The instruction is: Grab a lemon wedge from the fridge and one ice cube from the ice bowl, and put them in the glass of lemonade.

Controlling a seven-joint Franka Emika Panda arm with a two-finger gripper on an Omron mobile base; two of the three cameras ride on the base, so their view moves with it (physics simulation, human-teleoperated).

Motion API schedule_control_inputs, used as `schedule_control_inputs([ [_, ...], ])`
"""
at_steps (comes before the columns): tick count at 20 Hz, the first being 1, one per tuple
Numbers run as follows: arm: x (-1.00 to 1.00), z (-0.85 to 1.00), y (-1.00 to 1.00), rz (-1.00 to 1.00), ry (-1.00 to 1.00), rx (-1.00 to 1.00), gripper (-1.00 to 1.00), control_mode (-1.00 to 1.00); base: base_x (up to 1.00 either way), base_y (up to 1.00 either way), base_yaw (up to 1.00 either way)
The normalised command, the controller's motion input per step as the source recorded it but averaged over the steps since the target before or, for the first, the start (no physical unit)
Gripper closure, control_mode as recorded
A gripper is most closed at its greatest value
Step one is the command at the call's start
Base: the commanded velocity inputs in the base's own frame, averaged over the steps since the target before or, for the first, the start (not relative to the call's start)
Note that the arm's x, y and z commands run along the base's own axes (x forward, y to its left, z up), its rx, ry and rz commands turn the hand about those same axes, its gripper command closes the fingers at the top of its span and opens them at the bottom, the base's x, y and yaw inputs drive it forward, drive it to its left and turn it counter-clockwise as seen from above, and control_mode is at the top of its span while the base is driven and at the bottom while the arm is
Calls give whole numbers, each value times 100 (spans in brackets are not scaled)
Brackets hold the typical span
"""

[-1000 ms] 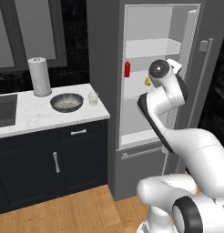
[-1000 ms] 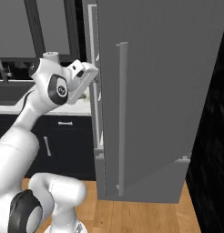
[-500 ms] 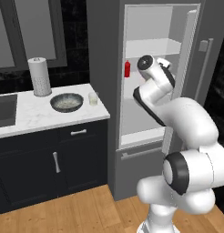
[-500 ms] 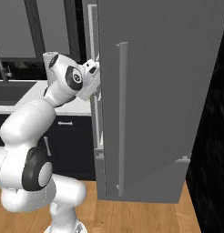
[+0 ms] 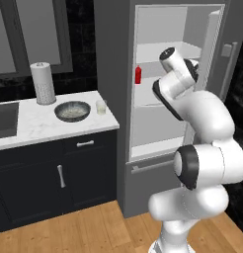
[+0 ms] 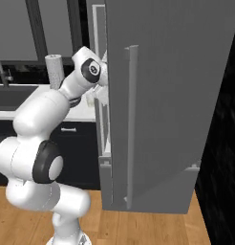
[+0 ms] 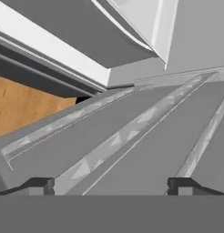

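The fridge [image 5: 113, 59] has a matt grey outer skin, smooth and unmarked, with bar handles in the same dull finish; its inside is smooth white, with clear glass shelves. The counter [image 5: 29, 126] looks like polished white marble, faintly veined, over dark matt cabinets [image 5: 54, 173] with small brushed-metal pulls. The floor [image 5: 94, 227] is warm wood plank with a soft sheen. The ice bowl [image 5: 72, 110] has a speckled, stoneware-like inside. The paper-towel roll [image 5: 43, 83] looks soft and dimpled. The small red bottle [image 5: 138, 75] is glossy
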Motion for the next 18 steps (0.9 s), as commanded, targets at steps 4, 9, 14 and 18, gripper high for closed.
schedule_control_inputs([
  [4,-94,-22,-100,-22,2,0,-100,-100,0,0,0],
  [9,-85,-11,-95,-21,-1,0,-100,-100,0,0,0],
  [14,-44,-1,12,0,-23,4,-100,-100,0,0,0],
  [18,-24,0,94,-7,-47,15,-100,-100,0,0,0],
])
